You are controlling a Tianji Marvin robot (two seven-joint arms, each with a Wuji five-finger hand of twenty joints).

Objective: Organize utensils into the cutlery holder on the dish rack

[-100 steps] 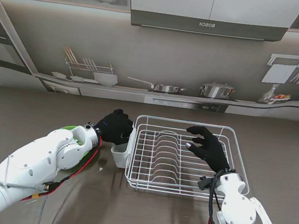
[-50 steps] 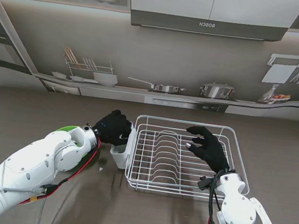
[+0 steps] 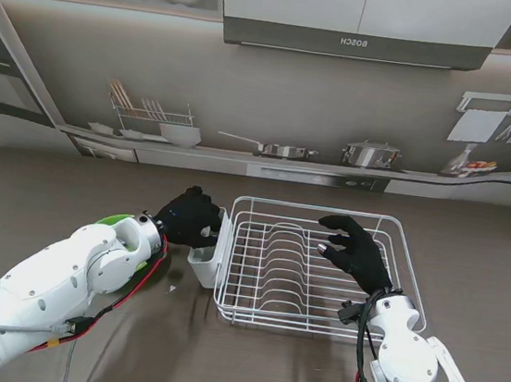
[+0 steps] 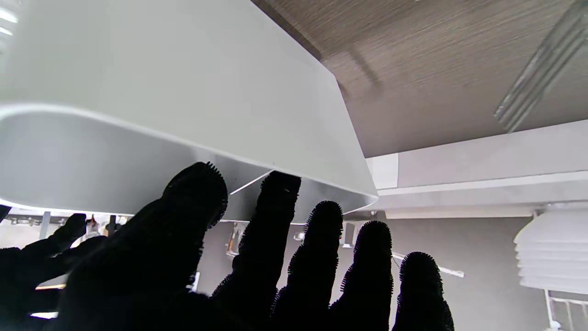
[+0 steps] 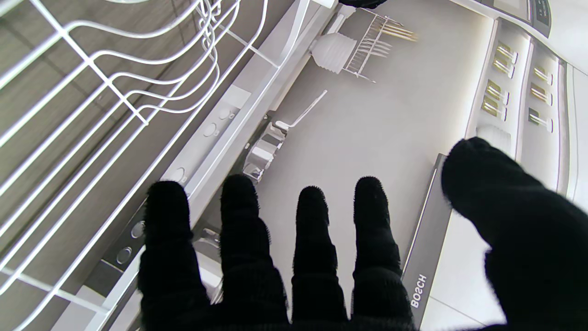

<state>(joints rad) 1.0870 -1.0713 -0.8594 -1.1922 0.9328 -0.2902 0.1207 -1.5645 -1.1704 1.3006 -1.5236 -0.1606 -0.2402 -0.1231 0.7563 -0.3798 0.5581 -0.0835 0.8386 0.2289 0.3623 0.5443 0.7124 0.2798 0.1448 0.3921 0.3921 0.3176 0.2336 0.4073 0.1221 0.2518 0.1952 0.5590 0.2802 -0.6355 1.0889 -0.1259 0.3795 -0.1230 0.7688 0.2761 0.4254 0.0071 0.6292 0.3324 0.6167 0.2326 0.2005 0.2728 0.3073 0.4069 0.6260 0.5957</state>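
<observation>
Left robot hand (image 3: 192, 220) over holder (image 3: 205, 259) clipped to rack (image 3: 316, 266) left edge – fingers spread, nothing visibly held, likely after drop. Right robot hand (image 3: 355, 250) open above rack – idle. No utensils visible on surface (image 3: 68, 196).

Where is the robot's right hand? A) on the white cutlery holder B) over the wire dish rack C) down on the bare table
B: the right hand hovers with spread fingers over the wire dish rack; it holds nothing.

stand: high, looking down | wrists: close, along fingers | shared: dish rack (image 3: 320, 269)
</observation>
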